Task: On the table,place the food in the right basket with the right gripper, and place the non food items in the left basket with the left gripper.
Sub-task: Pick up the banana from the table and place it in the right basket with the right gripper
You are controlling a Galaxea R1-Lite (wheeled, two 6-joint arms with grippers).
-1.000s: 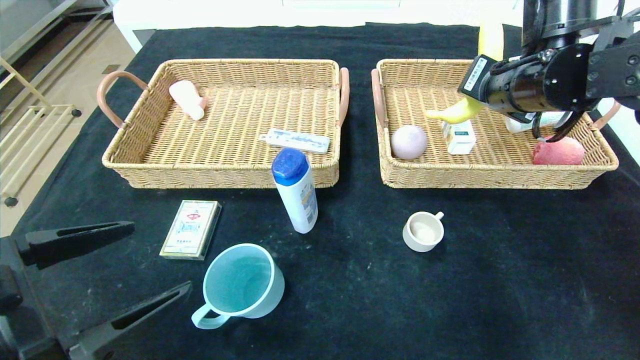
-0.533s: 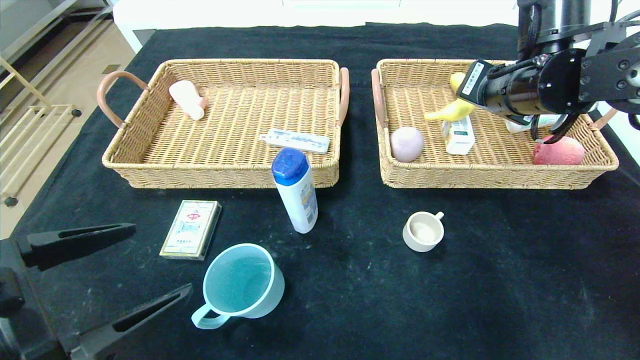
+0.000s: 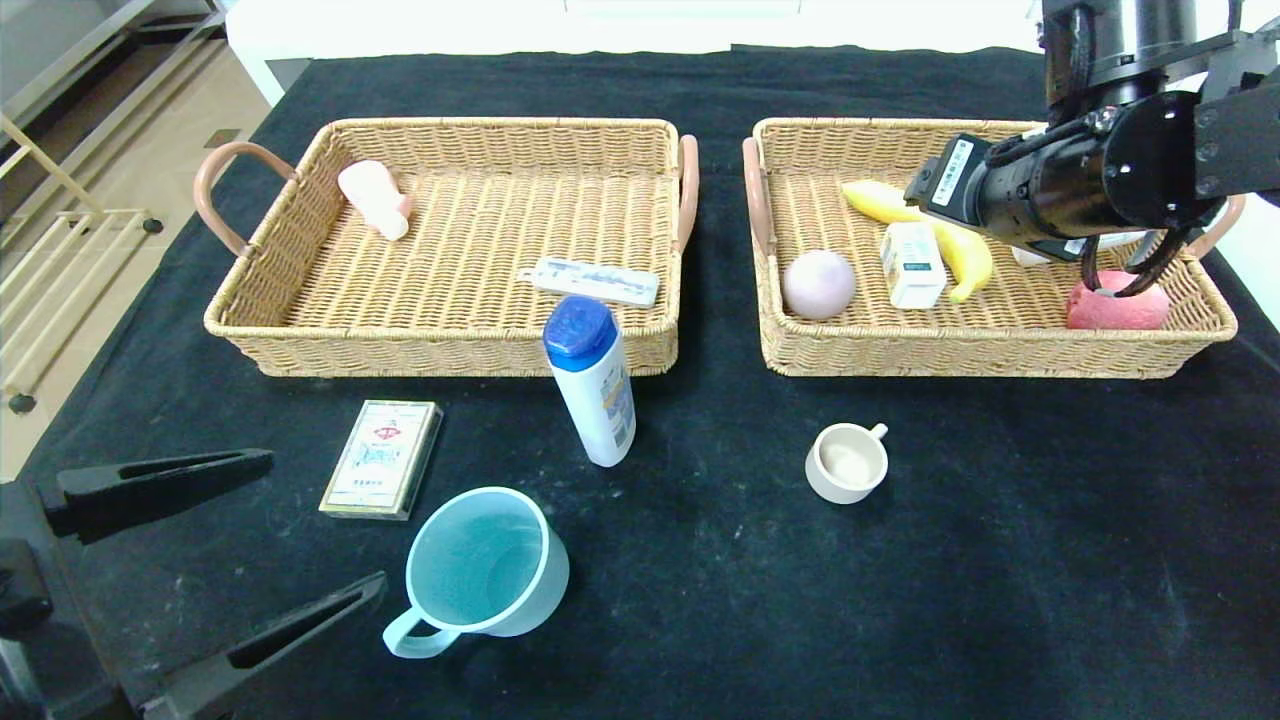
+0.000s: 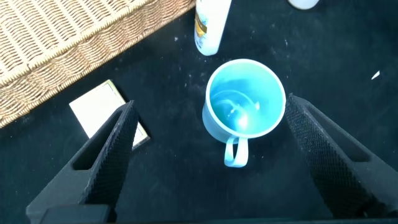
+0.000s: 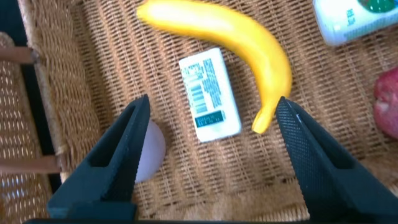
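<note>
Currently two wicker baskets are counted. One banana [image 3: 955,245], one juice carton [image 3: 912,264] and one egg-shaped ball [image 3: 818,284] lie in the right basket [image 3: 985,350]; the right hand [image 5: 208,162] is spread wide above them, empty. On the bench [image 3: 1000,560], one mug [image 3: 487,565], bottle [image 3: 592,380], cup [image 3: 847,462] and card box [image 3: 382,458] are spaced apart, before the wide left hand [image 3: 215,555].

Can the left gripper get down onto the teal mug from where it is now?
Probably yes. The left gripper hovers open right over the teal mug, its prongs either side of it. The card box and white bottle stand off to the sides, so nothing seems to block a straight descent.
</note>
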